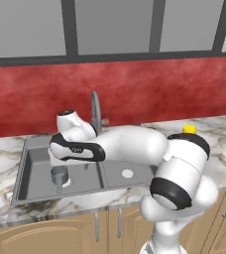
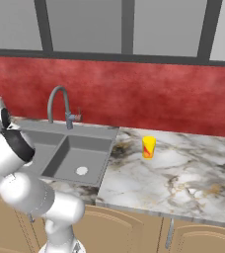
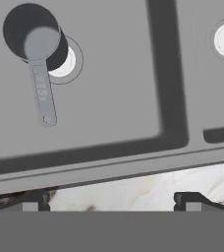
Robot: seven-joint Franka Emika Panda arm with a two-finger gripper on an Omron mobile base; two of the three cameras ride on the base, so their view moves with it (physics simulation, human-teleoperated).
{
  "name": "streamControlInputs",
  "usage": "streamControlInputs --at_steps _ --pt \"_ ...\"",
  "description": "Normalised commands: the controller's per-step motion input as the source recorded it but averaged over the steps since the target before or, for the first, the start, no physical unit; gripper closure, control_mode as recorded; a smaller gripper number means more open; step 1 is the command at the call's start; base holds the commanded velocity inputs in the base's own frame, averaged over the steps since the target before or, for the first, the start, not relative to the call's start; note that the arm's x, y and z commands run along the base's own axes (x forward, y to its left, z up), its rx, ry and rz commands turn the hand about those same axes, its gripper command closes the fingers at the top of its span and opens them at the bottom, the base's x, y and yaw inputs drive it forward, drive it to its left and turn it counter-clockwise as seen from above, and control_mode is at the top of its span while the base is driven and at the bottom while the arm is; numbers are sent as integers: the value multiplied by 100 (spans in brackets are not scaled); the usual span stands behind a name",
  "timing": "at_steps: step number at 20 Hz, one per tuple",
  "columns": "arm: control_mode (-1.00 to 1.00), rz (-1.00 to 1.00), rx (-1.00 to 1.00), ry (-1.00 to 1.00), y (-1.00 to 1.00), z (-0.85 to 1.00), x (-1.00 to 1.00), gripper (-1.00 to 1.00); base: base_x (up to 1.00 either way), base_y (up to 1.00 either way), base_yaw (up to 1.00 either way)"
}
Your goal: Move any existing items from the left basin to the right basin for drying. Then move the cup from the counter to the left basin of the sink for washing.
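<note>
**Q:** Grey metal on grey basin: what is the arm approaching, and how should the step be done well?

**A:** The gripper point(image 3: 112, 199) is hovering above the sink point(image 1: 20, 171), fingers spread wide and holding nothing. Its target, by the task, is the pot point(image 3: 35, 37), which is standing upright in the left basin point(image 3: 109, 74), partly covering the white drain point(image 3: 67, 63). The handle point(image 3: 42, 93) is pointing toward the front rim. The hand camera is placing the pot well off to one side of the fingertips, so the gripper is probably needing to shift across until it is centred. A grasp on the pot's wall or handle, taken after a straight descent, looks the safer choice; the thin handle is likely to twist if pinched near its tip.

**Q:** What are the containers holding?

**A:** The left basin is holding the pot alone. The pot's inside is looking dark and, as far as can be told, empty. The right basin point(image 2: 92, 153), beyond the divider point(image 3: 168, 69), is showing nothing but its own drain point(image 2: 82, 171).

**Q:** Where is the cup waiting?

**A:** The cup point(image 2: 148, 147) is standing upright on the counter point(image 2: 183, 173), to the right of the sink and well apart from the faucet point(image 2: 57, 106). Its turn is coming later.
</note>
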Motion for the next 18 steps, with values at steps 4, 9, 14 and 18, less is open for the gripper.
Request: streamControlInputs --at_steps 4,9,14,18 --pt "-100 0 -2 0 16 -33 5 -100 0 0 0" --pt "-100 0 0 0 11 -21 2 -100 0 0 0" --pt "-100 -2 0 0 10 -13 18 -100 0 0 0" --pt "-100 -3 0 0 12 -18 21 -100 0 0 0"
